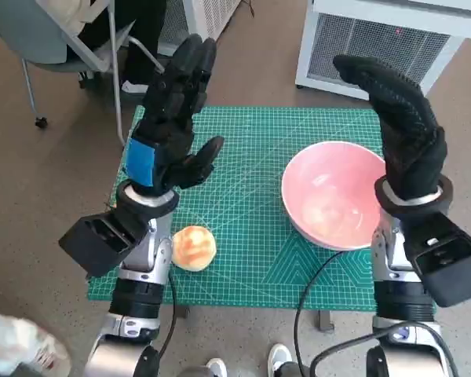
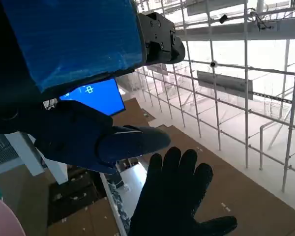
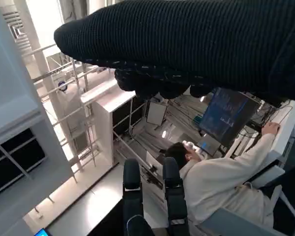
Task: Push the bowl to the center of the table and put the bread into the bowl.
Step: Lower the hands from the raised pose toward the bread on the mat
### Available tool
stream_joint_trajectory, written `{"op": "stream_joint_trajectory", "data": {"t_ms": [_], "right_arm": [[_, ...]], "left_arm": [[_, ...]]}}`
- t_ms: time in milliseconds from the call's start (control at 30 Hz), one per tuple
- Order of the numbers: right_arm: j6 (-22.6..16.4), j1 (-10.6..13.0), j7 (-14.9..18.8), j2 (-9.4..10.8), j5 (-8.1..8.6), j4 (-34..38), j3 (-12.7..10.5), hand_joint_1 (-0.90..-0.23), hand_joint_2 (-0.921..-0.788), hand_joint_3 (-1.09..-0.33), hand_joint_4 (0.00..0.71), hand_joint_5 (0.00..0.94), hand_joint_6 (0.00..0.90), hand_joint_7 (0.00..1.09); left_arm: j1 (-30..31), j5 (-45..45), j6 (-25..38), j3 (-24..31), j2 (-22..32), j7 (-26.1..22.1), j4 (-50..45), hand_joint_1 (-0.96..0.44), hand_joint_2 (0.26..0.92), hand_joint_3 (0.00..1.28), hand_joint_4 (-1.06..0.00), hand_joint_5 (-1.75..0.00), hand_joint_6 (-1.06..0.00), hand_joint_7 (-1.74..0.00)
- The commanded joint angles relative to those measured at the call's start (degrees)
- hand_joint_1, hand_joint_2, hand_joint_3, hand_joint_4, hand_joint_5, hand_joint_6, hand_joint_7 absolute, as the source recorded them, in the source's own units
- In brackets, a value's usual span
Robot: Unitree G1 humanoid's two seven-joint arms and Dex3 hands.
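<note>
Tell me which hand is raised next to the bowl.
The right hand, in the black knitted glove, beside the pink bowl at its right rim. The blue-taped left hand is raised farther off, across the green mat.

A small table (image 1: 243,259) topped with a green gridded cutting mat (image 1: 251,157) stands on brown carpet (image 1: 47,181). At eleven o'clock from the table sits a grey chair (image 1: 71,47) on castors, and at one o'clock a white cabinet (image 1: 377,47) with a grille front. In the wrist views, a white-sleeved person (image 3: 221,182) sits at a blue-lit monitor (image 3: 226,115), and bright daylight falls through a white lattice of rails (image 2: 236,73).
</note>
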Motion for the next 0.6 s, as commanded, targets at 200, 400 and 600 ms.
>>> {"op": "stream_joint_trajectory", "data": {"t_ms": [200, 400, 600], "right_arm": [[-1.14, 2.71, -0.27, -2.68, 0.30, 1.22, -2.63, -0.548, -0.921, -0.753, 0.261, 0.001, 0.206, 0.28], [-4.65, 3.44, -2.72, -5.88, 0.12, 7.36, -7.81, -0.539, -0.921, -0.761, 0.252, 0.000, 0.199, 0.28], [-6.41, 3.59, -6.43, -8.61, 0.86, 17.46, -13.28, -0.535, -0.921, -0.766, 0.263, 0.006, 0.194, 0.28]], "left_arm": [[1.04, 0.44, -0.72, 0.14, 0.15, 0.60, -0.58, -0.47, 0.921, 0.40, -0.17, 0.00, -0.12, -0.31], [1.63, -0.25, -1.03, 0.65, 0.50, 0.20, -0.40, -0.47, 0.921, 0.39, -0.17, 0.00, -0.12, -0.31], [2.11, -0.96, -1.53, 1.22, 0.80, -0.24, -0.01, -0.47, 0.921, 0.39, -0.18, 0.00, -0.11, -0.31]]}}
